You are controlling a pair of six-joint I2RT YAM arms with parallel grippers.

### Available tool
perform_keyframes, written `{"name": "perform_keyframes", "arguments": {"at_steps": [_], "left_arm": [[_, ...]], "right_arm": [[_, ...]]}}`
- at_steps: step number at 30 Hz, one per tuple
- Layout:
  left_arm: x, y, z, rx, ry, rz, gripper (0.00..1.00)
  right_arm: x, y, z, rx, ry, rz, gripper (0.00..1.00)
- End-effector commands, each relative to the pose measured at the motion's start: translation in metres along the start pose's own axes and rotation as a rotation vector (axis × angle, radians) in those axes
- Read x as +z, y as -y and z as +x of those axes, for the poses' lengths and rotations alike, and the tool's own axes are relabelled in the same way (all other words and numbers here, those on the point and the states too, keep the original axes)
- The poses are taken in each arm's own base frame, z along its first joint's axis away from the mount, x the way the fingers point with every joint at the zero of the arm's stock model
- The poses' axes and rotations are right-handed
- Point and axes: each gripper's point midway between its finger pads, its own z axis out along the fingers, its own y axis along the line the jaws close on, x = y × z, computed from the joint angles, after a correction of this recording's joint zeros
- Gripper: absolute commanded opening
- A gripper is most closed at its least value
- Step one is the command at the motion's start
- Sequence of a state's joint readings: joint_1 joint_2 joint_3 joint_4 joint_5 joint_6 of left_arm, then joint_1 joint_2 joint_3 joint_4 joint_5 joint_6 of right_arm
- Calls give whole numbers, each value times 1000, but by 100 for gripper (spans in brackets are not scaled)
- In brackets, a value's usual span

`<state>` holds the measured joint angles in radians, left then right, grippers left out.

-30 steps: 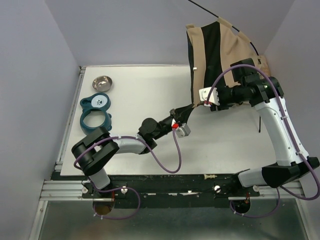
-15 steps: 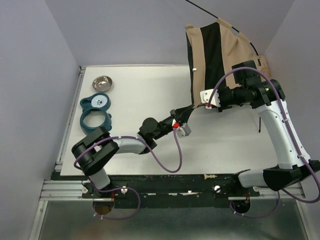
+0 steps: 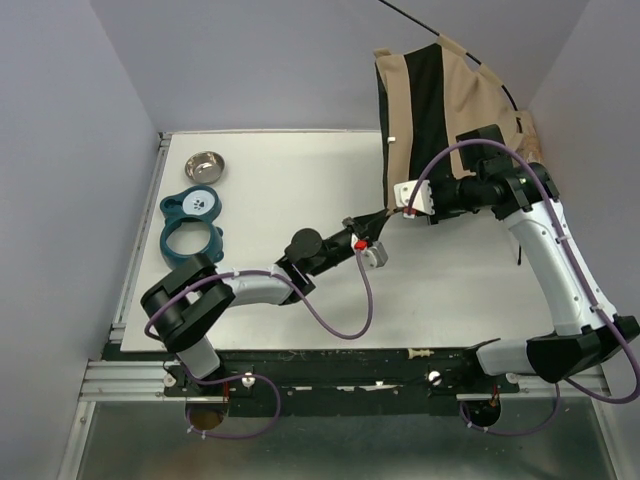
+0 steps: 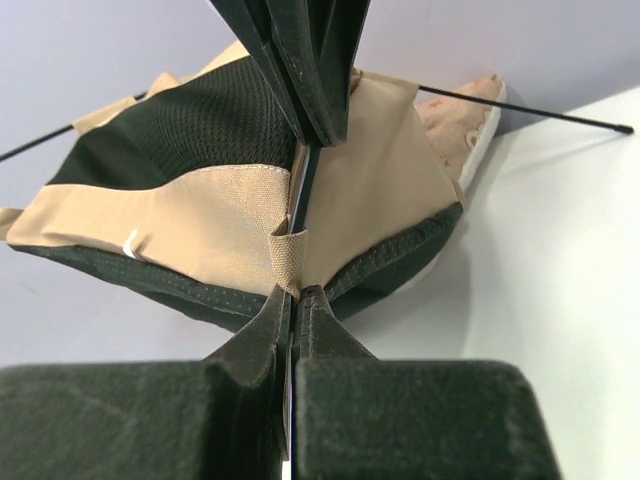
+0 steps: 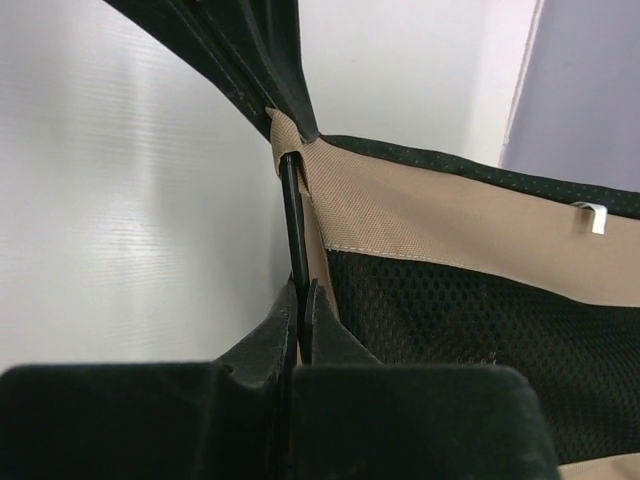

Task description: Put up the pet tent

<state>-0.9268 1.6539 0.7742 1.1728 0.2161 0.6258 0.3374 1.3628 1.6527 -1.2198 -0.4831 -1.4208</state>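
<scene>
The pet tent point(image 3: 445, 105), tan fabric with black mesh panels, stands half raised at the table's back right. A thin black pole point(image 3: 410, 18) sticks out above it. My left gripper point(image 3: 384, 215) is shut on the tan webbing loop point(image 4: 289, 255) at the tent's lower corner, fingertips point(image 4: 278, 312) pinching it. My right gripper point(image 3: 399, 207) comes in from the right at that same corner. In the right wrist view it is shut on the black pole point(image 5: 292, 210), which runs up into the corner sleeve point(image 5: 290, 135). Another pole end point(image 4: 560, 116) lies free by the wall.
A steel bowl point(image 3: 204, 164) and a teal ring-shaped toy point(image 3: 191, 225) lie at the table's left side. A pink cushion point(image 4: 468, 118) sits to the right of the tent against the right wall. Grey walls close in on the left, back and right.
My right gripper has closed on the pole at the tent's corner. My left gripper has shifted a little right and back, keeping hold of the corner loop.
</scene>
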Motion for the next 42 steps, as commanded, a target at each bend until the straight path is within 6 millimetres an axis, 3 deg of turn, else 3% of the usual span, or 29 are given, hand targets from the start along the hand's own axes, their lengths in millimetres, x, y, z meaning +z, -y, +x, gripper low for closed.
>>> {"name": "perform_keyframes", "arguments": {"at_steps": [1,4,8,15,19,23,26,31,34,37,42], "left_arm": [[4,-5,-28,26,45,27,0],[-2,-7,-27,32,25,22,0],[-4,-4,-35,34,38,53,0],[2,2,-51,45,48,103,11],[7,-1,-55,78,30,74,19],[12,-8,-52,132,-39,38,37],[2,-16,-63,157,5,-10,48],[-20,-14,-73,47,59,21,48],[-37,-6,-62,-25,52,100,46],[-52,4,-38,-71,5,207,45],[-59,7,-10,-59,-49,278,46]], "right_arm": [[15,-9,17,-22,-66,-23,1],[20,-13,26,-27,-92,-32,1],[26,-5,24,-2,-86,-11,1],[34,-2,16,18,-59,-24,1],[37,-6,12,19,-49,-28,1],[39,-7,7,35,-35,-41,1],[39,-10,9,27,-45,-54,1],[39,-11,10,33,-48,-45,1],[36,-10,9,40,-48,-41,1],[33,-11,7,40,-43,-38,1],[31,-11,4,39,-36,-33,1]]}}
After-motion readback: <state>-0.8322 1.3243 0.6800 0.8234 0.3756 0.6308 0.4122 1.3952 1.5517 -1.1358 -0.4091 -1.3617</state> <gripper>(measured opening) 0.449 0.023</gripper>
